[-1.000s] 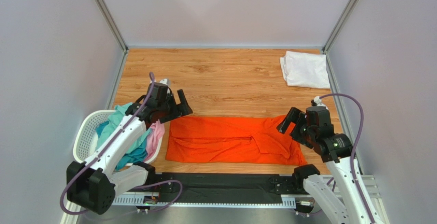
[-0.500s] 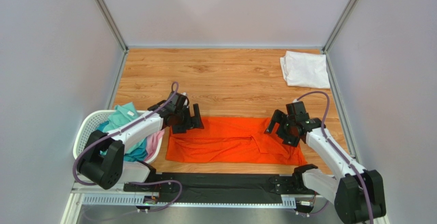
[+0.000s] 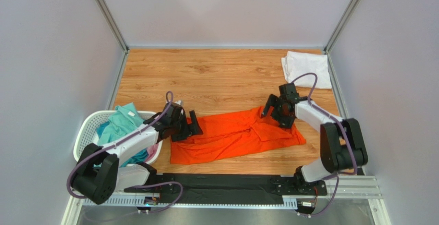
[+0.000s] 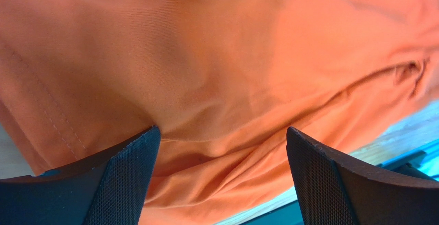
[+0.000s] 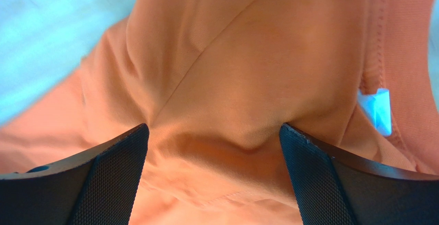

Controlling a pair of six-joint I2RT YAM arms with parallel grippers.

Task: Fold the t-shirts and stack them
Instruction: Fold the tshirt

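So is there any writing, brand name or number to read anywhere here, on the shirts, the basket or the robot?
No text can be read in any view.
small white tag at the collar of the bright orange cloth t-shirt: looks blank or too blurred to read.
folded white cloth t-shirt, white mesh laundry basket, left arm, right arm: no markings visible.

Wood-grain table [image 3: 216, 76], and the orange t-shirt [image 3: 232, 137] lies rumpled across its near middle, slanting up to the right. A white t-shirt [image 3: 304, 68] sits folded in the far right corner. The laundry basket [image 3: 90, 127] is at the near left edge.
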